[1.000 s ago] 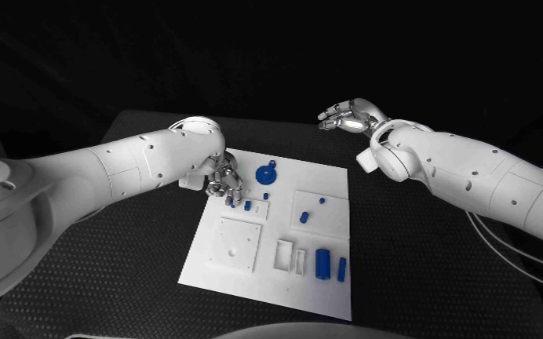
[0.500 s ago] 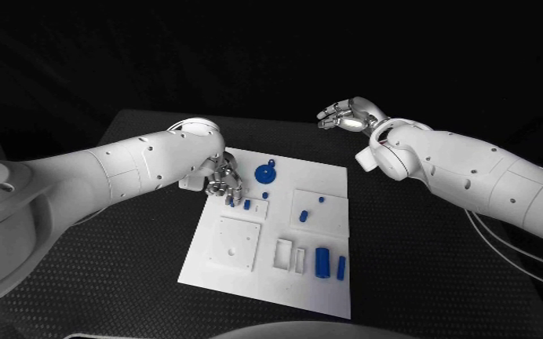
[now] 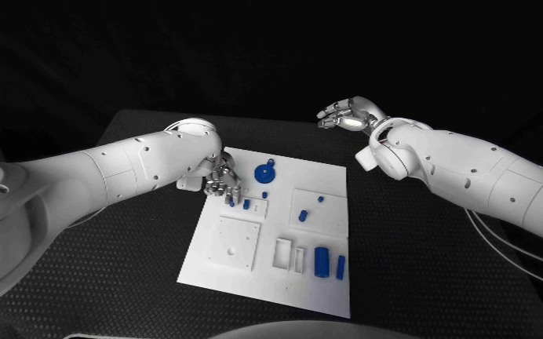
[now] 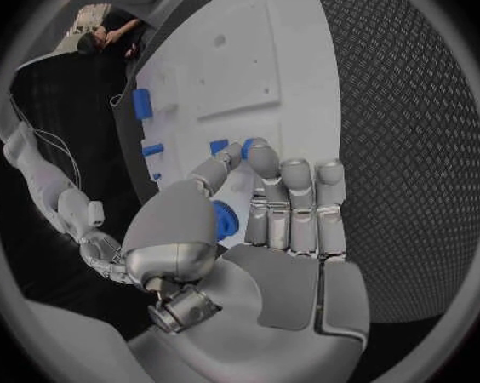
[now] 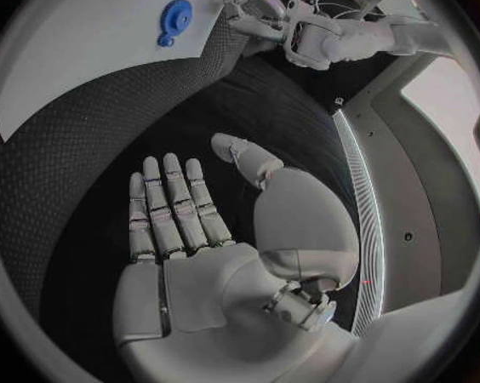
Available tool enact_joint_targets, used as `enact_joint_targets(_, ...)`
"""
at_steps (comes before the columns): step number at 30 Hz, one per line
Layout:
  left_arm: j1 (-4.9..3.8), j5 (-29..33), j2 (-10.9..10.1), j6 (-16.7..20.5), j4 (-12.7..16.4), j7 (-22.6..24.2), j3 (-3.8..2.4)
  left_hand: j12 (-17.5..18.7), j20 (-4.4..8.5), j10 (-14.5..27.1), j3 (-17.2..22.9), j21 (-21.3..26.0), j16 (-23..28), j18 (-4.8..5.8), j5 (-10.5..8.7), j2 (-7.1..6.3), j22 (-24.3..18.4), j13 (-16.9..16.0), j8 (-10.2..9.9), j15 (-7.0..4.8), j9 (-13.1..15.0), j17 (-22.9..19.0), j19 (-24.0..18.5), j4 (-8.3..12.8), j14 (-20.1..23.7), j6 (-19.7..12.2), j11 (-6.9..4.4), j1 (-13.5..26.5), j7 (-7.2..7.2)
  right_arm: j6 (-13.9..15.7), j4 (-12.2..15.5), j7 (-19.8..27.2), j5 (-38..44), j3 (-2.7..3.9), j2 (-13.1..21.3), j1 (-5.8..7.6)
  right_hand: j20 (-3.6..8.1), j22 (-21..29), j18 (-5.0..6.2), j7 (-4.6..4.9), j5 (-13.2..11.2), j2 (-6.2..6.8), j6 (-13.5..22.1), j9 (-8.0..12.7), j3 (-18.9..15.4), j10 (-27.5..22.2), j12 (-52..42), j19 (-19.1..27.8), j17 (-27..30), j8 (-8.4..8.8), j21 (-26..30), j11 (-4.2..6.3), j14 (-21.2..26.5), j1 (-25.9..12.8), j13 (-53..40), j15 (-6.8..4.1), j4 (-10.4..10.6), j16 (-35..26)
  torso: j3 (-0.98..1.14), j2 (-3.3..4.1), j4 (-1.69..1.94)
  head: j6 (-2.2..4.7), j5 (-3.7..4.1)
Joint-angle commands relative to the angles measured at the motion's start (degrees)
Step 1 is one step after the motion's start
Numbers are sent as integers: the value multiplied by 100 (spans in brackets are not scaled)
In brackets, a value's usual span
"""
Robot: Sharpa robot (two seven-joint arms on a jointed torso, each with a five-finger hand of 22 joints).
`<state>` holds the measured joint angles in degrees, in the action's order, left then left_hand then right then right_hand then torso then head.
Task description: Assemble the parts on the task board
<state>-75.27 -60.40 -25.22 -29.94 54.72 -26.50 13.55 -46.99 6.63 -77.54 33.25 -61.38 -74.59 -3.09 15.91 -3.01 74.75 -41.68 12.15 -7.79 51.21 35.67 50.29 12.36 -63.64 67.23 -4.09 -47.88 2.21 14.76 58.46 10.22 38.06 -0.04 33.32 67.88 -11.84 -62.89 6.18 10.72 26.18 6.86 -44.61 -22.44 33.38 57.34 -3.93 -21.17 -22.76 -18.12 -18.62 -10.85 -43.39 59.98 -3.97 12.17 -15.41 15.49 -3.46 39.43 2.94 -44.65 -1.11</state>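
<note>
Head view: the white task board (image 3: pixel 243 264) lies in the middle of the black table (image 3: pixel 430 268). The left hand (image 3: pixel 222 182) rests over the board's far left part, fingers pointing down at it, just beside a round blue gear-like part (image 3: pixel 266 173). Whether it holds anything cannot be told from here. Small blue pegs (image 3: pixel 304 215) stand near the board's middle, and two longer blue pieces (image 3: pixel 324 259) lie by its near right edge. The right hand (image 3: pixel 348 114) hangs above the table beyond the board's far right corner, well apart from it, fingers loosely curled and holding nothing.

Left wrist view: the left hand (image 4: pixel 272 221) has its fingers bent side by side over the board (image 4: pixel 304 77), the thumb bent across. A blue part (image 4: pixel 225 220) shows between thumb and fingers; a grip on it cannot be confirmed.

Right wrist view: the right hand (image 5: pixel 197 221) is spread flat, palm empty, above the table (image 5: pixel 81 153). The round blue part (image 5: pixel 174 19) lies on the board (image 5: pixel 70 42).
</note>
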Motion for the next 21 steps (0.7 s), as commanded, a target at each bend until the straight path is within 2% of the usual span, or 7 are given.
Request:
enact_joint_targets(1, 35, 2, -6, 219, 3, 17, 9, 28, 591, 39, -70, 35, 23, -56, -38, -147, -7, -11, 9, 13, 13, -7, -36, -15, 24, -58, 22, 47, -3, -57, 7, 55, 33, 1, -1, -1, 6, -6, -119, 20, 36, 8, -21, 5, -30, 28, 10, -17, 9, -29, 23, -7, 15, 16, 7, 13, -17, 22, 1, -2, 0, 5, 0)
enact_joint_targets(8, 34, -1, -51, 291, 1, 19, 8, 27, 600, 70, -125, 59, 22, -47, -115, -274, -9, -32, 3, 6, 31, -5, -48, -133, 52, -72, 25, 98, 0, -57, -2, 55, 31, 0, 0, -1, 6, -10, -119, 25, 44, 12, -17, 7, -34, 27, 11, -18, 10, -27, 27, -10, 17, 11, 7, 14, -15, 22, 1, 0, -4, 12, 0)
enact_joint_targets(11, 33, -2, -62, 302, 1, 16, 8, 23, 615, 82, -143, 77, 16, -46, -384, -372, -8, -48, -1, -4, 49, -3, -51, -265, 64, -76, 22, 139, -4, -57, -4, 56, 31, 0, -3, -2, 6, -11, -119, 26, 46, 13, -16, 7, -35, 26, 11, -18, 10, -27, 28, -10, 17, 10, 7, 14, -15, 22, -1, 0, -2, 16, 3)
enact_joint_targets(13, 32, -6, -72, 313, 1, 7, 8, 24, 628, 87, -163, 94, 12, -44, -749, -490, -7, -58, -5, -12, 61, -3, -54, -419, 71, -76, 18, 228, -8, -58, -1, 56, 31, 0, -2, -2, 6, -11, -119, 28, 47, 13, -15, 8, -36, 26, 11, -18, 10, -26, 29, -11, 18, 9, 8, 15, -15, 22, -1, -3, -1, 17, 8)
enact_joint_targets(14, 31, -6, -80, 313, 2, 4, 7, 24, 632, 87, -166, 100, 10, -44, -838, -520, -6, -62, -7, -14, 65, -3, -55, -471, 71, -76, 17, 262, -10, -57, 0, 56, 31, 0, -1, -2, 6, -12, -119, 28, 48, 14, -14, 8, -36, 25, 11, -18, 10, -26, 29, -11, 18, 9, 8, 15, -15, 22, 1, -4, 1, 18, 10)
enact_joint_targets(21, 27, -10, -144, 328, 9, -23, 6, 25, 647, 89, -141, 109, 5, -45, -1011, -608, 3, -70, -11, -25, 79, -3, -53, -591, 75, -74, 13, 284, -12, -55, -4, 55, 30, 0, 5, -3, 7, -14, -119, 32, 53, 15, -11, 9, -37, 24, 12, -17, 11, -24, 32, -12, 19, 9, 8, 15, -16, 22, 2, -3, 0, 21, 9)
